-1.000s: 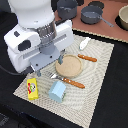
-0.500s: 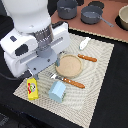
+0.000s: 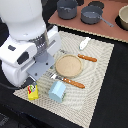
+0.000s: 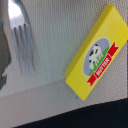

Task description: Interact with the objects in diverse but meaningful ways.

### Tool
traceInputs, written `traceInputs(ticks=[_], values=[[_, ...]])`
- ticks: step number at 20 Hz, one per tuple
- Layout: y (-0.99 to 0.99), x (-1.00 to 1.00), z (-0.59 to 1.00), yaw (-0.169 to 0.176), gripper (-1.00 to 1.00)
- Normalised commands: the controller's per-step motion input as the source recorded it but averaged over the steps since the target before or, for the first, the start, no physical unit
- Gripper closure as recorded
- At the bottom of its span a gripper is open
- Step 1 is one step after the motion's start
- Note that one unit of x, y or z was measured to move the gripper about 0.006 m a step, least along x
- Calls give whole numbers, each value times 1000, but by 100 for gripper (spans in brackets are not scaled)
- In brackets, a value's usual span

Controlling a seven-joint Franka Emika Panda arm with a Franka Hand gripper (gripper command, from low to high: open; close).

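Observation:
The yellow pack (image 3: 32, 91) with a red-white "butter" label (image 4: 95, 55) lies flat on the woven placemat (image 3: 95, 85), near its front left corner in the exterior view. My gripper (image 3: 34, 78) hangs just above it, apart from it. The arm's body hides the fingers, and only one shows in the wrist view. The light blue-and-white box (image 3: 57, 91) stands to the pack's right. A white scoop (image 3: 85, 43) lies at the mat's far side. A reddish-brown stick (image 3: 88, 58) rests beside a round wooden disc (image 3: 68, 65).
A fork (image 3: 67, 80) with an orange-brown handle lies between the disc and the box, its tines (image 4: 22, 37) close to the pack. Dark pots (image 3: 92, 14) and a bowl (image 3: 123, 17) sit on a brown board behind the mat. Black table surrounds the mat.
The arm has shifted slightly toward the exterior view's left and lower, over the yellow pack. None of the objects has moved.

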Motion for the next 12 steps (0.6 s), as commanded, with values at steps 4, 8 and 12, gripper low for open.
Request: traceInputs(ticks=[4,8,12], values=[[-319,904,499,0,-100],[-231,959,526,0,-100],[-191,951,511,0,-100]])
